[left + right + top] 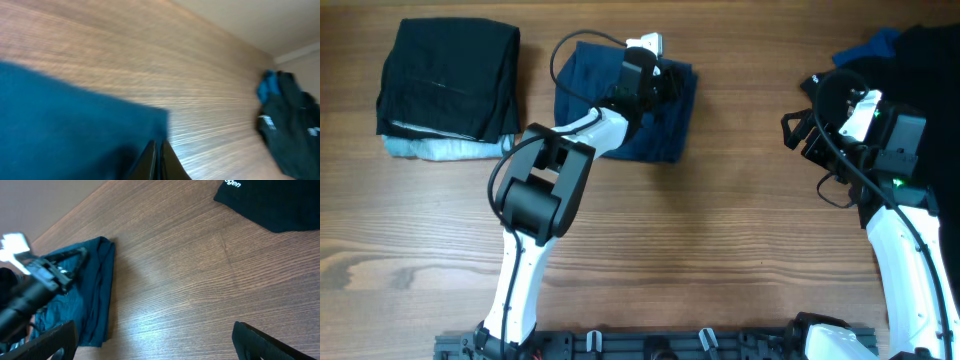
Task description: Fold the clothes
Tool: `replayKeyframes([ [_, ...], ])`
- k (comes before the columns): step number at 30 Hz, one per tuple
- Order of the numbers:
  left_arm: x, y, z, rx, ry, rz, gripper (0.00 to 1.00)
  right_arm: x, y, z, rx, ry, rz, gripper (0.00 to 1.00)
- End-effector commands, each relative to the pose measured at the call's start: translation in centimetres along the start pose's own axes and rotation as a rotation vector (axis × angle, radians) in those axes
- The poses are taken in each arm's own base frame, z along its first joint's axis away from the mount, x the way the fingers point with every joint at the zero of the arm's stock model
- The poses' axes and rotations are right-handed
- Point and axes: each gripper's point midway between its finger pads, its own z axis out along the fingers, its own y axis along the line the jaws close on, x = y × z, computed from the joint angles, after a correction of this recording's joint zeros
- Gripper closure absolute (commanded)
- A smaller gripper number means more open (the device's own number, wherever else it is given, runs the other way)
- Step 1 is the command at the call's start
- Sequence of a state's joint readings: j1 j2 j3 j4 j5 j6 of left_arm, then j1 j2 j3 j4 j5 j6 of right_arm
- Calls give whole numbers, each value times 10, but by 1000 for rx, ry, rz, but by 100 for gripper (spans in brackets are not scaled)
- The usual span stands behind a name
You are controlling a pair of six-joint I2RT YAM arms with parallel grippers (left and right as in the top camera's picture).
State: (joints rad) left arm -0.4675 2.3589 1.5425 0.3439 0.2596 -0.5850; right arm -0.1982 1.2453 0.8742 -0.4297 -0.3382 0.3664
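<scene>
Navy shorts lie folded on the desk, with the left arm's tip at them.

The navy blue shorts (665, 128) lie at the far middle of the wooden desk (720, 230). The left fingers (658, 78) are over their far edge, pressed together. In the blurred left wrist view I cannot tell if cloth is pinched between them. The right fingers (800, 133) are spread wide, well apart from the shorts and just beside a black garment (930, 70) at the far right corner. A royal blue piece (880, 42) shows at the edge of this garment. At the far left is a folded stack, with a black garment (450, 75) on top of a light blue one (430, 150).
</scene>
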Motion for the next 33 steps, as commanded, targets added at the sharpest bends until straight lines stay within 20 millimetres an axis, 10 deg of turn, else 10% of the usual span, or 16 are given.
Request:
replayKeyframes([
  [1, -90, -108, -67, 196, -187, 72, 96, -4, -1, 0, 8, -9, 6, 1],
  [3, -102, -116, -75, 145, -258, 71, 93, -4, -1, 0, 9, -9, 7, 0],
  [8, 22, -36, -66, -155, 235, -24, 96, -4, -1, 0, 9, -9, 7, 1],
  [16, 116, 4, -92, -149, 550, 54, 96, -4, -1, 0, 9, -9, 6, 1],
  [19, 75, -29, -106, -49, 486, 52, 91, -4, -1, 0, 9, -9, 7, 0],
  [21, 13, -47, -149, -37, 367, 51, 62, -4, -1, 0, 9, -9, 7, 1],
  [25, -41, -20, -241, -260, 258, 58, 39, -4, -1, 0, 9, -9, 7, 1],
  [28, -41, 38, -273, -593, 255, 95, 27, -4, -1, 0, 9, -9, 7, 0],
  [33, -5, 110, -250, -741, 430, 103, 9, -4, -1, 0, 8, -9, 7, 1],
])
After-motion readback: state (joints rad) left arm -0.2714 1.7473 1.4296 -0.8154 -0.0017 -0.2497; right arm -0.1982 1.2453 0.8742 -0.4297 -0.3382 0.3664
